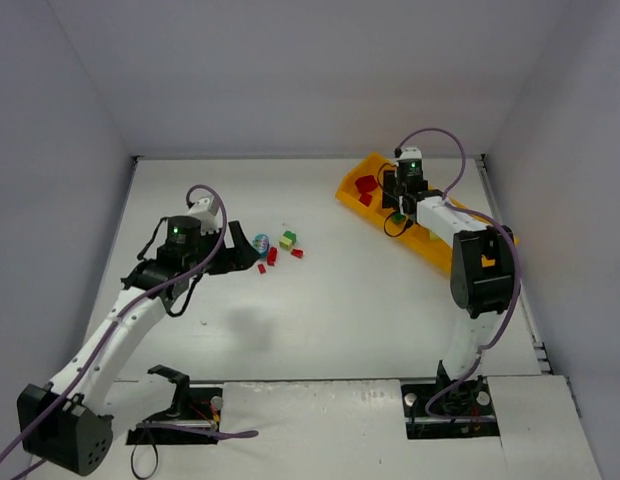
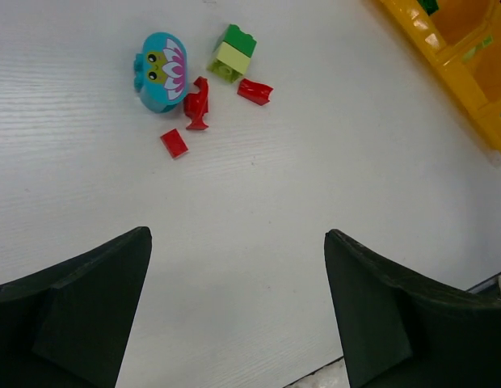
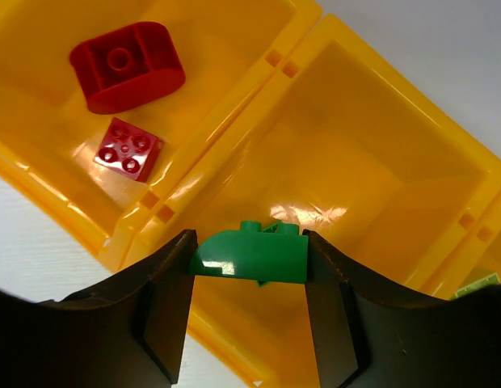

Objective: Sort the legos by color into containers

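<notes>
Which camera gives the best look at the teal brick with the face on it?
The left wrist view: the teal brick lies unobstructed, its printed face clear. Top external shows it only as a tiny blob; the right wrist view misses it.

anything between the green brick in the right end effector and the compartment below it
Nothing visible. The right end effector holds the green brick over a compartment that already has a green piece in it; the two red bricks sit in the next one.
</notes>
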Robot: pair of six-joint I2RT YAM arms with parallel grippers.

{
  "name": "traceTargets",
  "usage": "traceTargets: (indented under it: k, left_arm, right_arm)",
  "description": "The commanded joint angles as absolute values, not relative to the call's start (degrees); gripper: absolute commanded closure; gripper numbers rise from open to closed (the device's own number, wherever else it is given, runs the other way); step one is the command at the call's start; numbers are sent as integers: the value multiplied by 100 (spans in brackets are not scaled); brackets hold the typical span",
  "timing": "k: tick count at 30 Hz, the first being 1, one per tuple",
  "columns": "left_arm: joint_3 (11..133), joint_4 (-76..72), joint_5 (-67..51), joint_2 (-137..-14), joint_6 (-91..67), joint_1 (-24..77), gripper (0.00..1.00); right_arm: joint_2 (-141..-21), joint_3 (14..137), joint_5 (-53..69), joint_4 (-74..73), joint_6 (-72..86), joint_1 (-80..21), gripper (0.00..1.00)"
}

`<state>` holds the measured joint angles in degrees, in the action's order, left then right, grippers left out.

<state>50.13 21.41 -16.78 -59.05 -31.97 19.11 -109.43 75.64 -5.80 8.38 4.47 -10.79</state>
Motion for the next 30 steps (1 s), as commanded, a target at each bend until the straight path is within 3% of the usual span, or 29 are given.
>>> traceTargets:
  k: [1,8,16,24,30]
  left_arm:
    - [4861,1917,-1099,-5406,-2857,1916,19]
    - [4439,1574,-809,-5010,-2857,1916,19]
    - [4474,1441,-967,-5361,-2804,1916,19]
    - [4447,1327,-967,-5405,-2804,1916,19]
    - [4438,1275,-984,-5449,-2795,1907,19]
  right_arm:
    - [-11056,7971,-773,958,545,-1037,77]
    - [-11136,8068,-800,932,501,-1028,50]
    - [-10688,7946,-624,932,281,-1037,33]
    - [-10082,7560,-299,984,79,-1221,32]
    - [-9546,7339,130,1063,-517,-1748,39]
